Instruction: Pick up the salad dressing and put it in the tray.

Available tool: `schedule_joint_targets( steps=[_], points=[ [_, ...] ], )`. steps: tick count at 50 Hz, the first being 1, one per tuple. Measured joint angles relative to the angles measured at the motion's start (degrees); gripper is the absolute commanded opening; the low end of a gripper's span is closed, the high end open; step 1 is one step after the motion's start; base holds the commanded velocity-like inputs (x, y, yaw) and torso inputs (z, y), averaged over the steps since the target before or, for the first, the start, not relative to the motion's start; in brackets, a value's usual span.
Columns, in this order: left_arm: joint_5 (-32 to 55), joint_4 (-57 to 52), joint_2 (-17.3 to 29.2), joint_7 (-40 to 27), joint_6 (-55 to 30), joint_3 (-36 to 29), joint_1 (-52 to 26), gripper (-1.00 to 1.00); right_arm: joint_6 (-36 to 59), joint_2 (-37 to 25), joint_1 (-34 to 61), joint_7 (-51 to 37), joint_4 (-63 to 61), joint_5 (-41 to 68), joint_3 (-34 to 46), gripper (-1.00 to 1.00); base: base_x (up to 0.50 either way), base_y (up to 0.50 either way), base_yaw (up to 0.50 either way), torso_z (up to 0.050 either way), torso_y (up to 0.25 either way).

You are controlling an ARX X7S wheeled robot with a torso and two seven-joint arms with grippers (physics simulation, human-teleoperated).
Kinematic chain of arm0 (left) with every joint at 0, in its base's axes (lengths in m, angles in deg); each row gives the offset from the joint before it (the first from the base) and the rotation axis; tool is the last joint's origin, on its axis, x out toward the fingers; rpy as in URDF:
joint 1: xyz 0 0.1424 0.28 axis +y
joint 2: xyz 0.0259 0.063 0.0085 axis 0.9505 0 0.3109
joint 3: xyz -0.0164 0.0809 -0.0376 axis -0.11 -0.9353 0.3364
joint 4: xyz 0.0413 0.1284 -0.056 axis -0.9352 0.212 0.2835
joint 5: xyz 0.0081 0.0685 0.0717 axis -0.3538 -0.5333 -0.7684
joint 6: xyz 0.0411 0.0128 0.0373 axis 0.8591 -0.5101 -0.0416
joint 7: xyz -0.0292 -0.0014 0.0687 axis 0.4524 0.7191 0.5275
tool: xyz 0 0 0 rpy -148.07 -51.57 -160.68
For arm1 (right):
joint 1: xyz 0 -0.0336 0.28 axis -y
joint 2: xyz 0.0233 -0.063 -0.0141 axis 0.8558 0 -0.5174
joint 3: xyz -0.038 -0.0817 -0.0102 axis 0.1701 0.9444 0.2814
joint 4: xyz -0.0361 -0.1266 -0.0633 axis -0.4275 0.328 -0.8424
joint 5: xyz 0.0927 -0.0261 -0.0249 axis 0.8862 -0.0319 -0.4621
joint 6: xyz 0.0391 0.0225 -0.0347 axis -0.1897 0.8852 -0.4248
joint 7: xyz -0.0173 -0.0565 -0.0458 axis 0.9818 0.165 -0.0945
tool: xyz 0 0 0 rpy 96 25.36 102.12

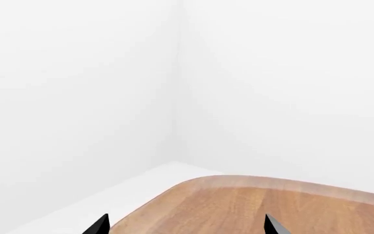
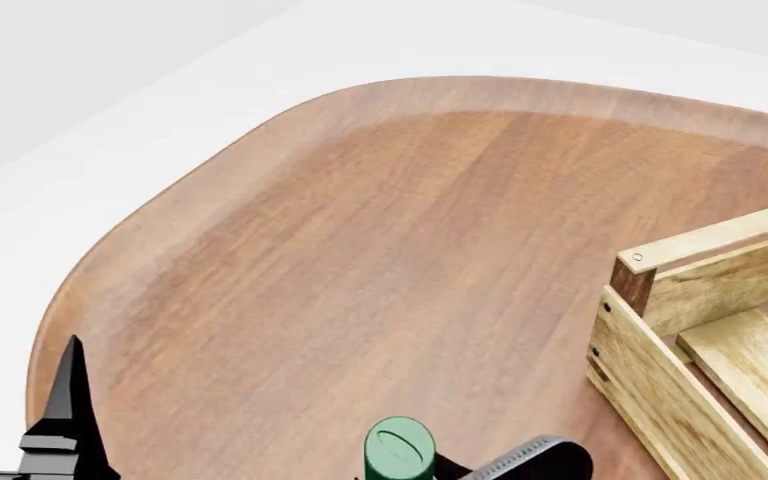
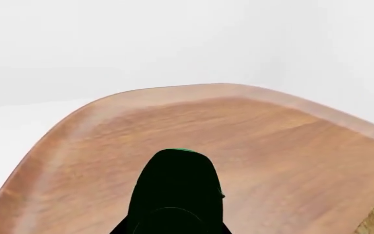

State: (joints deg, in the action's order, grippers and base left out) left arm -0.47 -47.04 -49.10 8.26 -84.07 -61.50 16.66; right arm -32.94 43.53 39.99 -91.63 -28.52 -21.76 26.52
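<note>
— White walls and a white floor surround a rounded brown wooden table (image 2: 357, 260); is anything on it worth noting?

— Yes. At the table's right side stands the large light-wood slatted tray (image 2: 704, 340) with its dark-brown corner post, only one corner of it in the head view. At the bottom edge of that view sits the green cap of the small white salad dressing bottle (image 2: 399, 448), well apart from the tray and to its left.

— Does the right gripper (image 2: 524, 462) have it?

— It looks so, but I cannot tell for certain. A dark part of that gripper sits just beside the cap, and in the right wrist view the cap fills the foreground as a dark green shape, very close to the camera. The jaws themselves are hidden, so their spread is not readable.

— And the left gripper (image 1: 185, 228)?

— Idle, I judge. Its two black fingertips (image 1: 99, 225) stand wide apart over the table's near-left edge, nothing between them.

— So which step is this?

— Probably the carry, with the bottle at the gripper and not yet in the tray. The next move calls for travelling right, high enough to clear the tray's wall, then lowering onto the slats before letting go.
</note>
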Motion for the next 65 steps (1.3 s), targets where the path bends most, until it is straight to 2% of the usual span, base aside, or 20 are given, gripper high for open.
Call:
schedule_joint_targets(
  steps=[41, 65],
  points=[
    [0.11, 0.0, 0.61, -0.74, 0.36, -0.52, -0.1, 1.0, 17.72, -4.24, 9.28, -4.67, -5.95, 10.62, -13.29, -1.0, 0.0, 0.0, 0.0, 0.0, 0.0],
    [-0.02, -0.13, 0.98, -1.17, 0.48, -1.0, -0.1, 1.0, 24.94, -6.83, 16.13, -8.04, -3.18, 14.49, -21.76, -1.0, 0.0, 0.0, 0.0, 0.0, 0.0]
  ],
)
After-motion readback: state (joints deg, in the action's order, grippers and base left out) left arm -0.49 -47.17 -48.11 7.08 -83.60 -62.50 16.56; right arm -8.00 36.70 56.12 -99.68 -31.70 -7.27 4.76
